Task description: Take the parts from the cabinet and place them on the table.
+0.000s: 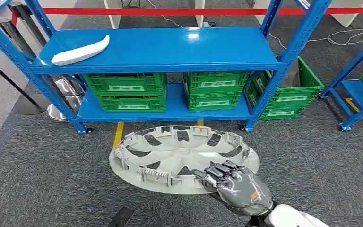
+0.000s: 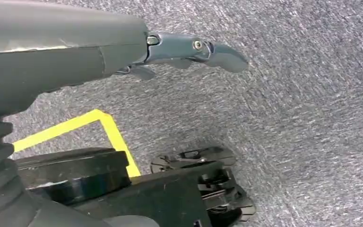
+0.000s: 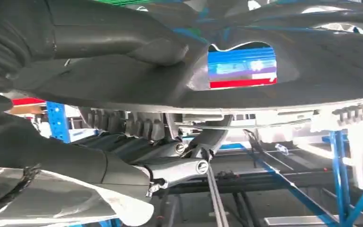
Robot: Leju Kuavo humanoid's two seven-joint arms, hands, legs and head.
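The wheel cover (image 1: 182, 158) hangs flat in front of you, clear of the cabinet (image 1: 170, 47), gripped at its near rim by your right hand (image 1: 234, 187), fingers over, thumb under. Your left hand (image 2: 189, 49) hangs empty, fingers loosely apart. Farther off, a white part (image 1: 80, 51) lies on the top shelf, leftward.

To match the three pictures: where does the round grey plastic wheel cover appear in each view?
Head view: the round grey plastic wheel cover is low centre, gripped by the right hand.
Left wrist view: not in it.
Right wrist view: its grey rim spans the upper half.
Shared landmark: the blue metal shelf rack, also.
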